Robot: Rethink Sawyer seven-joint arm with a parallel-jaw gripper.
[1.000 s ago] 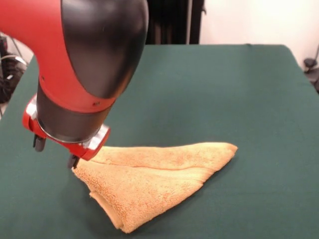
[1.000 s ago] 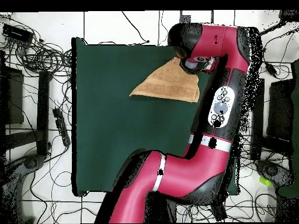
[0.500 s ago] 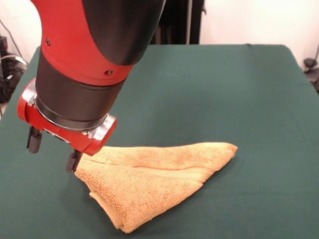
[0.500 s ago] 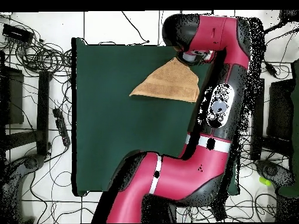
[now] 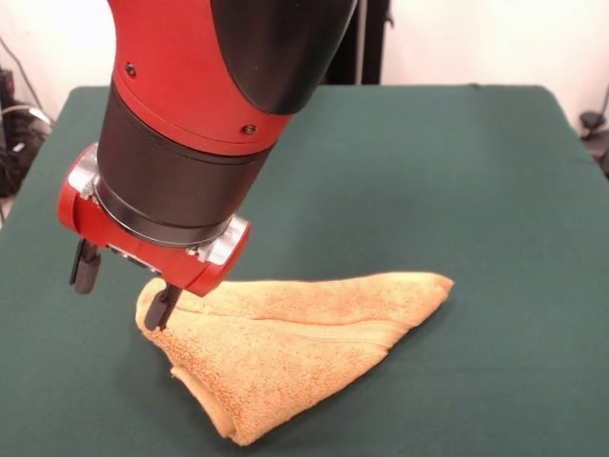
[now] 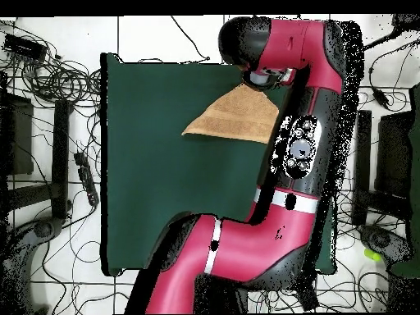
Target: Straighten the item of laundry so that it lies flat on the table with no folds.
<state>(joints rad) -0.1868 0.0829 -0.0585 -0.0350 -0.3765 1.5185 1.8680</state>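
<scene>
The orange-yellow towel (image 5: 295, 343) lies folded over into a rough triangle near the front left of the green table (image 5: 428, 171). Its long point reaches to the right and a folded corner points toward the camera. My gripper (image 5: 124, 288) hangs at the towel's left corner with its two fingers wide apart, open and holding nothing. One finger (image 5: 162, 307) is well above the left corner, not touching it; the other finger (image 5: 86, 267) is over bare cloth. In the overhead view the towel (image 6: 234, 119) lies by the table's (image 6: 164, 180) top right edge, and the arm hides the gripper.
The red and black arm (image 5: 209, 105) fills the upper left of the front view. In the overhead view the arm (image 6: 287, 189) runs along the table's right side. Cables and gear (image 6: 49, 74) lie on the floor around the table.
The arm has moved right in the front view. The gripper's finger now hangs well above the towel's left corner, not touching it. The towel has not moved.
</scene>
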